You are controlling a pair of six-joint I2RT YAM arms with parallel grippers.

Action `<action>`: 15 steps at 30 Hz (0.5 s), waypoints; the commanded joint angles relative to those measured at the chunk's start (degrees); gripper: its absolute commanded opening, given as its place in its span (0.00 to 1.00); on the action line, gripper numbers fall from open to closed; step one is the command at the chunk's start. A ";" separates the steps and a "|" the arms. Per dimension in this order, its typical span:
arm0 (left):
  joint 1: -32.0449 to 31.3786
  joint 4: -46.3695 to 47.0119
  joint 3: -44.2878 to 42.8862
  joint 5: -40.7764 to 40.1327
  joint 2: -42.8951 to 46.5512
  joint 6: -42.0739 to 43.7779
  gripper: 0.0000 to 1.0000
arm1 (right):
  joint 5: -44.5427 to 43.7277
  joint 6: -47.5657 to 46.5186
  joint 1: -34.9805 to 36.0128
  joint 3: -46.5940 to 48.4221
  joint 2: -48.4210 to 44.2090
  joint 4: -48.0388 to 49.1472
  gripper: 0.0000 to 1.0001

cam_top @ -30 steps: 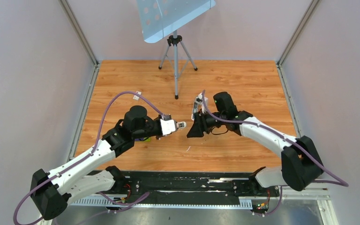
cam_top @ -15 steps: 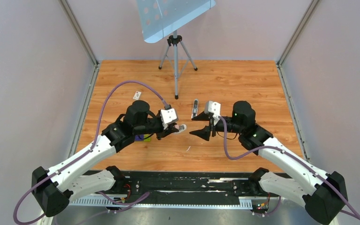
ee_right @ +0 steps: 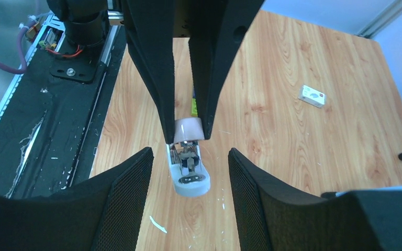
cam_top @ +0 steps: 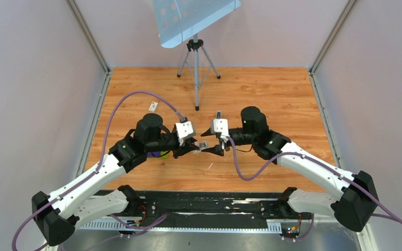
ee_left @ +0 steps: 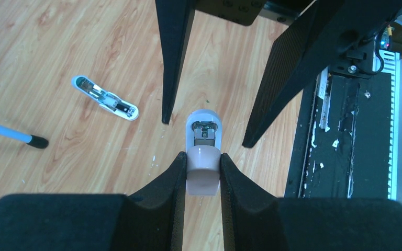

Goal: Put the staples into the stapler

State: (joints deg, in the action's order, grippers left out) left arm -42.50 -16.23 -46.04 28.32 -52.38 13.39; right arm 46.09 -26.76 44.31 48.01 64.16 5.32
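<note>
Two grippers met on the near side of the tripod (cam_top: 196, 68), toward the arm bases. The left gripper (ee_left: 202, 157) was pinching the stapler (ee_left: 203, 170) by its pale pink end, pads pressed flat against both sides. The whitish front stuck out past the fingertips with its silver channel facing the wrist cameras. It seemed to be held clear of the wood, though the overhead view was too small to be sure.

The right gripper (ee_right: 188, 157) stood spread, one finger on each side of the stapler's free end and touching neither side. A loose white-and-silver piece (ee_left: 104, 98) lay flat on the table just beside the tripod's nearest foot. Whether it carried staples could not be told. A white labelled box (ee_right: 312, 95) lay to the left of the tripod, and a purple-and-green block (cam_top: 160, 154) sat nearer the bases, under the left arm.

By my judgement the stapler would handle as a light, rigid, smooth plastic thing, apt to twist or slip in a two-pad pinch if pushed off-axis. The hold on the pink end looked sensible, since it left the channel free. A second hold would best go on the whitish side walls, gently, because the thin metal inside might bend or spring.
</note>
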 commanded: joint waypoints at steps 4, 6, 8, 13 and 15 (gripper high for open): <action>0.23 1.52 0.78 1.24 1.02 -0.73 0.00 | 0.74 -4.75 2.78 3.43 3.57 -5.00 0.57; 0.23 1.77 0.58 1.05 1.23 -0.73 0.00 | 0.15 -4.77 2.86 3.81 4.41 -5.13 0.51; 0.23 2.13 0.43 0.20 1.53 -1.00 0.00 | -0.32 -4.80 2.85 3.97 5.04 -6.93 0.47; 1.76 3.89 0.82 -1.11 2.43 -2.57 0.00 | -0.55 -5.24 2.87 2.93 5.60 -7.10 0.36; 3.01 4.64 0.82 -0.40 2.92 -3.80 0.00 | -1.43 -4.68 2.71 2.42 5.58 -7.16 0.28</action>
State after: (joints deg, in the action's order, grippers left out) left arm -41.85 -15.77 -45.28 27.92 -51.20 11.92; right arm 44.80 -30.61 46.35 49.95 69.38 0.30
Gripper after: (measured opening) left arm 0.259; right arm 0.344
